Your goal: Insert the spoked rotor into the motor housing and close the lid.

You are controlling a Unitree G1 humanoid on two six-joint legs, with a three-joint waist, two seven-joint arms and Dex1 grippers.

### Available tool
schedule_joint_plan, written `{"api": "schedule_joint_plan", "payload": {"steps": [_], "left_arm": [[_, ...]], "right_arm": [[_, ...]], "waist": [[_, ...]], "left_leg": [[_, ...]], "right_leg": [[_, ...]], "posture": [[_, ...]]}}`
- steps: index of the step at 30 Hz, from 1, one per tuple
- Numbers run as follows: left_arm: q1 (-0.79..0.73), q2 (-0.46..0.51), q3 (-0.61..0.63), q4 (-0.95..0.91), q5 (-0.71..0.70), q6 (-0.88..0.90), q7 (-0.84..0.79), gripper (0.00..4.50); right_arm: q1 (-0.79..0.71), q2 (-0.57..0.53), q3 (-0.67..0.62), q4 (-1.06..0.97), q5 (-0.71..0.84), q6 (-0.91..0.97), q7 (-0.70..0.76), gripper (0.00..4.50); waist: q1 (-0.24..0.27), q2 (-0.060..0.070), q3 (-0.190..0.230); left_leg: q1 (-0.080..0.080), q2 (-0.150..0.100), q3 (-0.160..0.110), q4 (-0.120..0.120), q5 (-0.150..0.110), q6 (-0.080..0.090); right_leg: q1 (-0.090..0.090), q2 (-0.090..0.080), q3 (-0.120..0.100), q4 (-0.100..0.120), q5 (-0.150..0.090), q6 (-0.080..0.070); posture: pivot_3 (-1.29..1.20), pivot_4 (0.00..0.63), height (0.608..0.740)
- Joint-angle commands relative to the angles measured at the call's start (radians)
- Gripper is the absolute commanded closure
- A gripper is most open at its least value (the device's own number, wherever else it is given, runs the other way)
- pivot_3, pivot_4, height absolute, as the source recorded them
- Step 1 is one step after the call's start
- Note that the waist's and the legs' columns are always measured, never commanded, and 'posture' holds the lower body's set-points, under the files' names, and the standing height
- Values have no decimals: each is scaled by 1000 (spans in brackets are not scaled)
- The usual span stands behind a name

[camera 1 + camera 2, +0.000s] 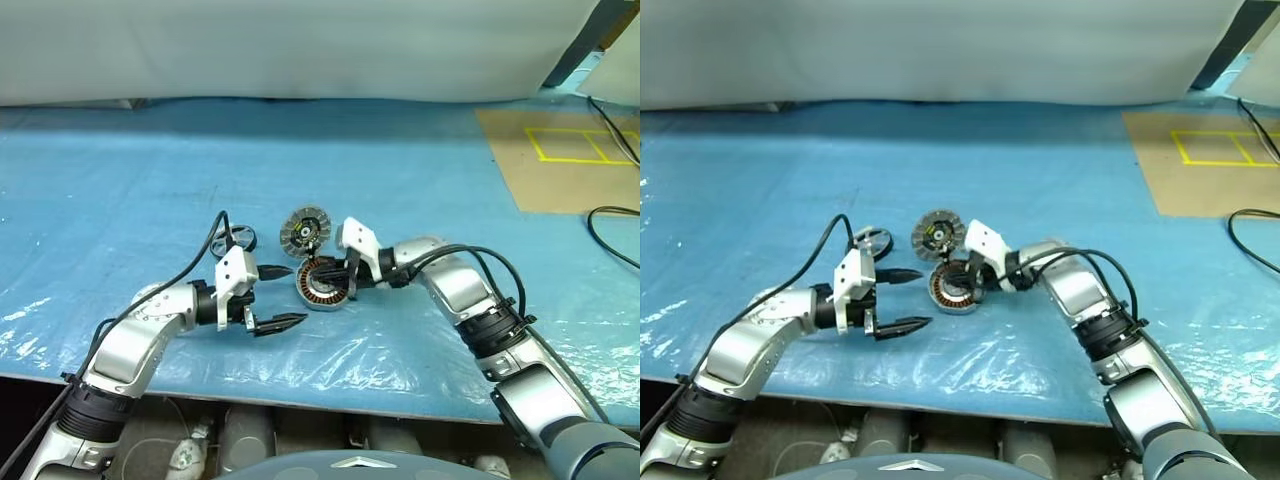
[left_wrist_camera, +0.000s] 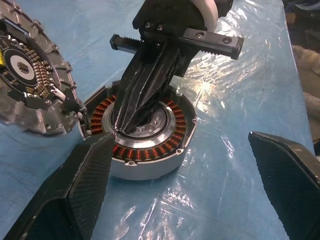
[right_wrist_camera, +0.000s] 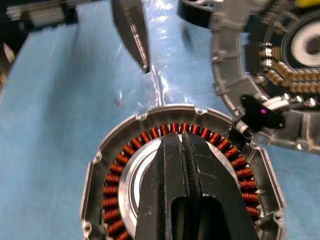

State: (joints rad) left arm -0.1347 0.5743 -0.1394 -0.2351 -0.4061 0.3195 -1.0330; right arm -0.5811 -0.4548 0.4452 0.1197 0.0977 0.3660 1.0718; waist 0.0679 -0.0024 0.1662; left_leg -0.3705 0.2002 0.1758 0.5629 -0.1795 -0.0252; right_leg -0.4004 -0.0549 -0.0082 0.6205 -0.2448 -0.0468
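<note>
At frame centre, the right gripper, fingers pressed together, dips into the squat copper-wound silver motor housing; the left gripper gapes beside it.

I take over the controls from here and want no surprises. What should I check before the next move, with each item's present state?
1. Squat silver-grey motor housing with copper windings flat on the blue sheet: ok.
2. Right gripper shut, tips in the housing's centre: ok.
3. Silvery spoked rotor seated in the housing: not ok, it lies on the sheet beyond the left gripper.
4. Left gripper open and empty: ok.
5. Flat grey ribbed-rim lid closed: not ok, it leans beside the housing.
6. Lid wired to the housing: cannot tell.
</note>
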Motion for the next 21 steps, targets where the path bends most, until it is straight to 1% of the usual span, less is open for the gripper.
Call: {"api": "schedule_joint_plan", "payload": {"steps": [1,5,9,12,14,16,18,21], "left_arm": [[12,1,4,-2,2,-30,-10,0],[15,-1,3,2,5,-37,-10,0],[0,-8,-5,-9,4,-20,-4,0],[-14,-9,-6,-21,-1,0,-1,0],[-17,-7,-6,-25,-4,7,-2,0],[-17,-4,-4,-29,-6,12,-4,0],[-17,-1,-2,-33,-9,17,-6,0],[-15,1,0,-38,-10,21,-5,0]], "right_arm": [[33,-18,37,67,-67,-9,-8,4469],[1,23,-85,4,93,106,31,4469],[-43,69,-208,-64,254,250,44,4469],[-50,70,-234,-99,297,301,43,4469],[-30,47,-193,-115,257,275,47,4469],[5,3,-98,-101,148,195,44,4469],[27,-24,-30,-43,51,120,16,4469],[53,-60,32,12,-39,29,15,4469]], "waist": [[0,0,0],[1,0,0],[0,0,0],[1,0,0],[1,0,0],[1,0,0],[2,0,0],[-2,1,0]], "left_leg": [[3,0,0,0,0,0],[6,0,0,0,-2,3],[0,0,-1,0,0,1],[-5,0,0,0,0,1],[-5,1,0,0,0,1],[-6,1,0,-1,0,0],[-6,1,0,-1,0,0],[-5,0,0,-1,0,0]], "right_leg": [[3,0,0,-1,0,0],[6,-1,1,-1,0,1],[0,0,0,0,0,0],[-5,0,0,0,0,0],[-5,1,-1,1,0,0],[-5,1,-2,0,0,0],[-5,1,-2,0,0,0],[-4,0,-1,0,0,0]], "posture": [[0,150,740],[0,150,740],[0,150,740],[0,150,740],[0,150,740],[0,150,740],[0,150,740],[0,150,740]]}}
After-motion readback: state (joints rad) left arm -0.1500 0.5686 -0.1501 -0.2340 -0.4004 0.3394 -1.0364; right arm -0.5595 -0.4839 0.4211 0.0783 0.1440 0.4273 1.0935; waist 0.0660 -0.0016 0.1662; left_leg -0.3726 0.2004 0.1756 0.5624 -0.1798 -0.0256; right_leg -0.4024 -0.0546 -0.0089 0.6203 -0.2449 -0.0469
